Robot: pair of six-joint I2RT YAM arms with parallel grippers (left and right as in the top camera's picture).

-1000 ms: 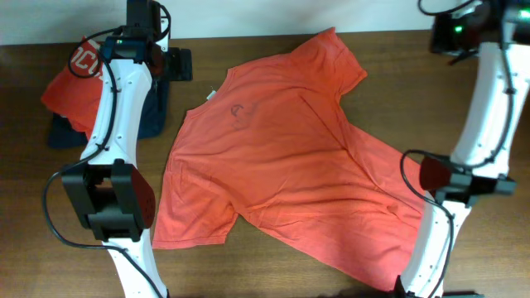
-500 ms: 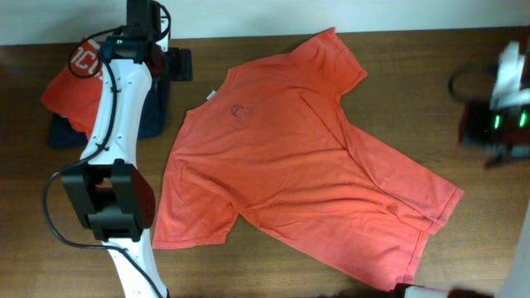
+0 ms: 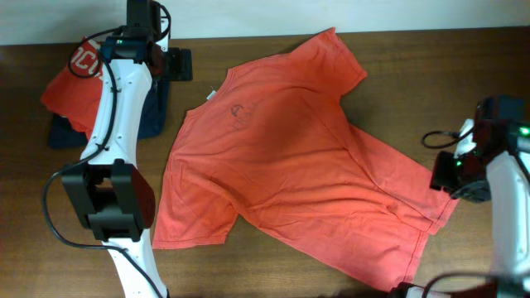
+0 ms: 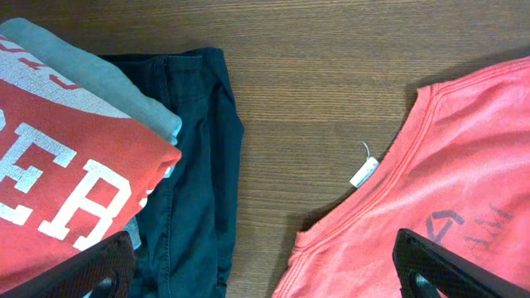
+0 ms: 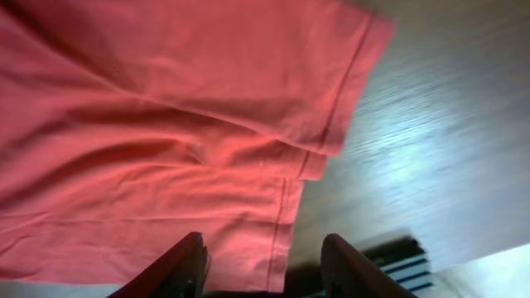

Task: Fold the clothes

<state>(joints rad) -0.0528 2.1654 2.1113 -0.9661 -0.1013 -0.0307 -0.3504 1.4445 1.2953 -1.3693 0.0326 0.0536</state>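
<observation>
Sprawling askew, the coral T-shirt [image 3: 290,165] lies wrinkled.

White block letters stand on the folded red garment [image 4: 58,174], ahead of the left gripper [image 4: 265,263] and just beyond the finger at the lower left of its wrist view. One row is cut by the fold and the frame edge, and "ER" can be read in it. Above it are only fragments of another row. From overhead, the same lettering curves and looks like "OC", partly behind the arm.

On the spread coral T-shirt [image 4: 472,141], just beyond the other finger, a faint dark print sits below the collar: an angular chevron mark and letters like "AM". The white collar tag [image 4: 363,172] is too small to read.
</observation>
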